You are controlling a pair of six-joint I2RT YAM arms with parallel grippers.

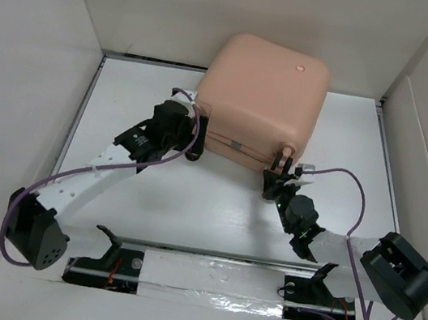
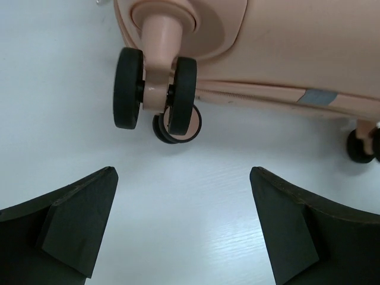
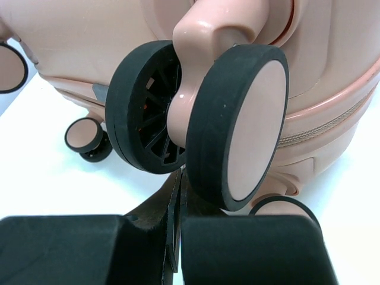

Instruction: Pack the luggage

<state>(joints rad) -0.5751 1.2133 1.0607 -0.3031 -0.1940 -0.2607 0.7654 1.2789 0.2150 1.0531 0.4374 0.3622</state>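
Observation:
The peach-pink luggage (image 1: pixel 262 94) lies shut at the back middle of the white table, its logo dot (image 1: pixel 300 68) facing up and its casters toward me. My left gripper (image 1: pixel 194 130) is open and empty at the luggage's near left corner. In the left wrist view its fingers (image 2: pixel 77 214) stand wide apart (image 2: pixel 184 199) just short of a caster (image 2: pixel 157 89) under the shell (image 2: pixel 297 41). My right gripper (image 1: pixel 279 171) is shut at the near right corner. In the right wrist view its pressed-together tips (image 3: pixel 180 196) sit right under a twin caster (image 3: pixel 249 119).
White walls (image 1: pixel 27 96) box in the table (image 1: pixel 204 216) on the left, back and right. A metal rail (image 1: pixel 214 255) with the arm mounts runs along the near edge. Purple cables (image 1: pixel 354 183) loop beside both arms.

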